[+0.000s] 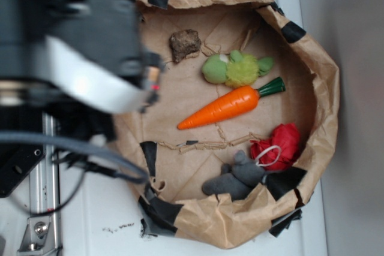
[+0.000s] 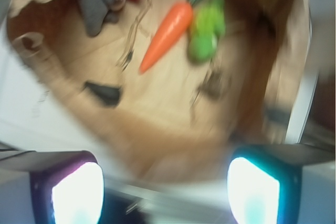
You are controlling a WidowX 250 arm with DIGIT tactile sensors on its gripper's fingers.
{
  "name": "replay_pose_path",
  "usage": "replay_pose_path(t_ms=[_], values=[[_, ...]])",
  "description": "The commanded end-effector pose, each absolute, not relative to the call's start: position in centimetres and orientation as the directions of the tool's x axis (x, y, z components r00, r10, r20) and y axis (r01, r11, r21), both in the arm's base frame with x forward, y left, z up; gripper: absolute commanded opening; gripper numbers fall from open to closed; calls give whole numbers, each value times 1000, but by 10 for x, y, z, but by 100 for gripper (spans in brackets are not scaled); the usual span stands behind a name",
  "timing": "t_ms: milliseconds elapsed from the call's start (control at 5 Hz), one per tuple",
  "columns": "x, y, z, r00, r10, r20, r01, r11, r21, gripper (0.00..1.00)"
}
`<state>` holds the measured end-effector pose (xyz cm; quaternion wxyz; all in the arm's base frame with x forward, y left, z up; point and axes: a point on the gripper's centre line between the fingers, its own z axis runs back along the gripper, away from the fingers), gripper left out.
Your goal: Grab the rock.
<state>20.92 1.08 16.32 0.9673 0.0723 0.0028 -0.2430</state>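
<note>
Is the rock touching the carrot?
No. In the exterior view the rock lies apart from the carrot, bare paper between them.

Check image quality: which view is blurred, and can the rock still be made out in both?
Exterior: bag contents sharp, rock clear by the green plush; only the arm at left is soft. Wrist: heavy motion smear throughout, rock just a brownish smudge, carrot still readable; the glowing pads of the gripper are blown out, standing wide apart.

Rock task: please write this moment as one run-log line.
hand: open, empty | rock: untouched, on paper beside green plush | carrot: center | phase: approach
</note>
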Motion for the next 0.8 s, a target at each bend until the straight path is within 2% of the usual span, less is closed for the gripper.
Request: replay_pose_path(t_ms=[0,200,400,600], values=[[257,36,135,791,-610,44,602,790,118,100],[266,36,103,735,-677,29,670,732,122,100],[258,21,57,644,-765,10,760,641,110,100],[247,24,33,609,-792,-52,793,608,28,100]])
